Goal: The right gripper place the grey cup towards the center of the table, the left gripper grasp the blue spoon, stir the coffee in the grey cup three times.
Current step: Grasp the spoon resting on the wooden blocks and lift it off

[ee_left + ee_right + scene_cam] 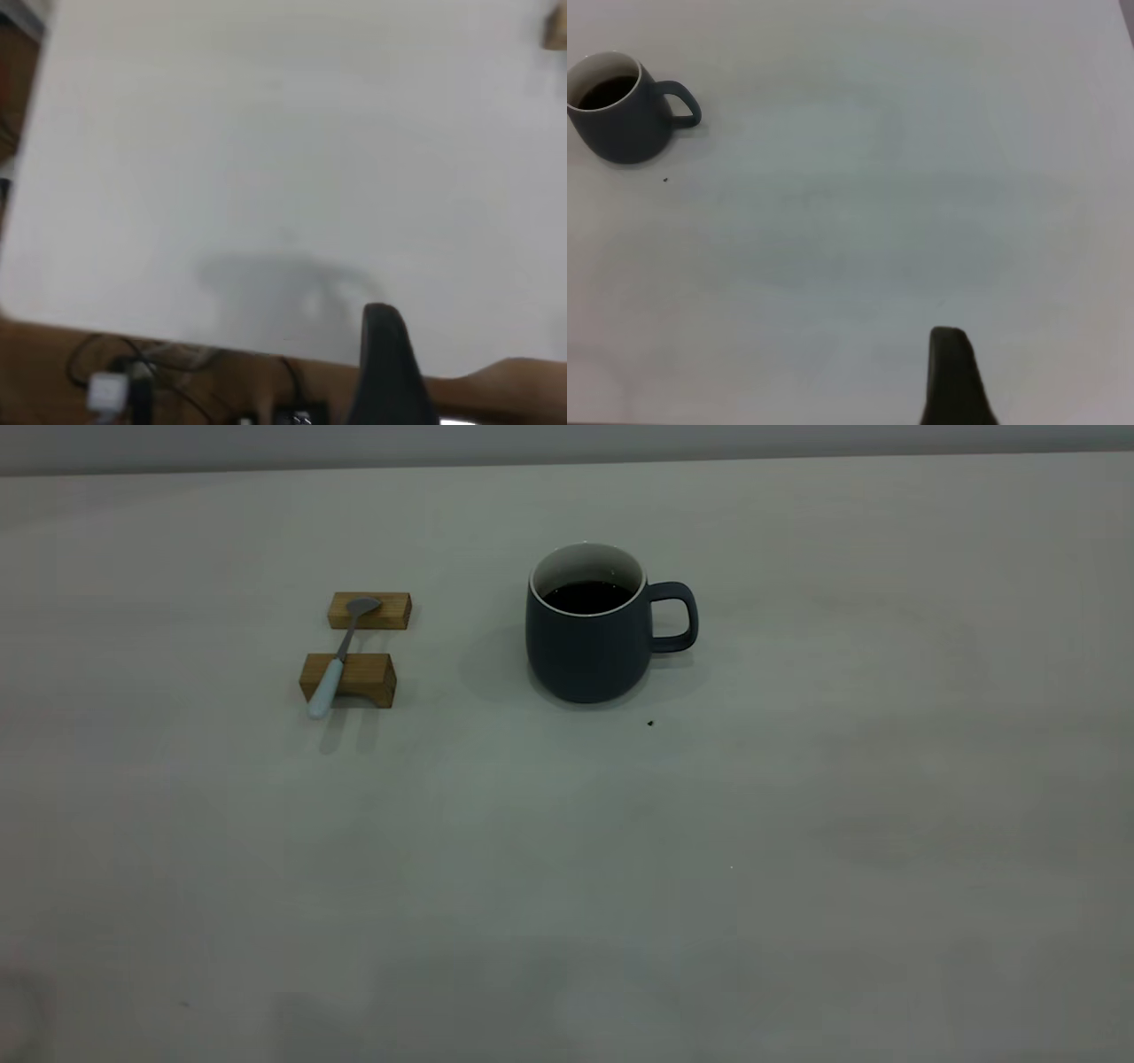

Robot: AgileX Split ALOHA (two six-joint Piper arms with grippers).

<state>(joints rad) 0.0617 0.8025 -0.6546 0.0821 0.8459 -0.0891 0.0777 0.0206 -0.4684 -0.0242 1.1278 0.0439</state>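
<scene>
The grey cup (589, 638) stands upright near the middle of the table (797, 824), its handle pointing to the exterior view's right. Dark coffee (586, 596) fills part of its white inside. To its left the blue spoon (341, 651) lies across two wooden blocks, bowl on the far one, pale handle overhanging the near one. Neither arm appears in the exterior view. Only a black tip of my left gripper (381, 354) shows, over the table's edge. My right gripper (950, 372) shows as a black tip too, far from the cup (620, 115) and its coffee (607, 91).
The far wooden block (369, 611) and the near wooden block (359, 677) hold the spoon off the surface. A small dark speck (650, 724) lies just in front of the cup. Cables (115, 390) hang below the table edge in the left wrist view.
</scene>
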